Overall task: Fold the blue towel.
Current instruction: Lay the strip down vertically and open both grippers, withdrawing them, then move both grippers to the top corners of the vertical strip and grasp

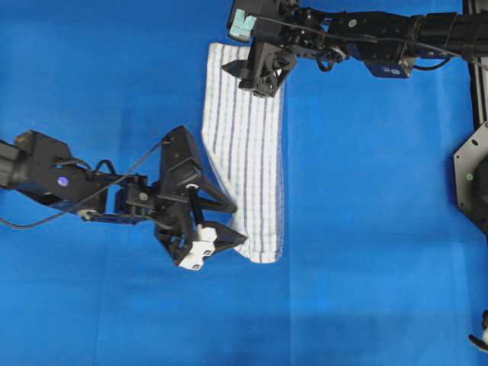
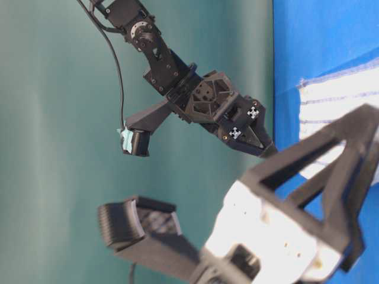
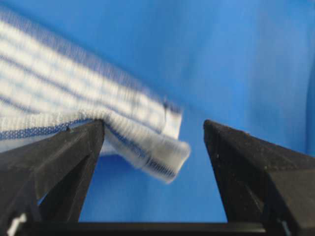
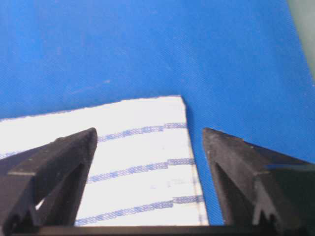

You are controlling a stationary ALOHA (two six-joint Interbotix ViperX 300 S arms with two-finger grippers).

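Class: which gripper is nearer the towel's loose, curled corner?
Left. The left gripper straddles the blue towel's curled corner; the right gripper hovers over the opposite end.

A blue table covering [image 1: 366, 229] meets a plain teal-green wall [image 2: 59, 148].

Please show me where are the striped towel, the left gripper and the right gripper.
striped towel [image 1: 245, 145]: overhead view, middle of the cloth.
left gripper [image 3: 153, 142]: left wrist view, gap between its open fingers.
right gripper [image 4: 149, 147]: right wrist view, gap between its open fingers.
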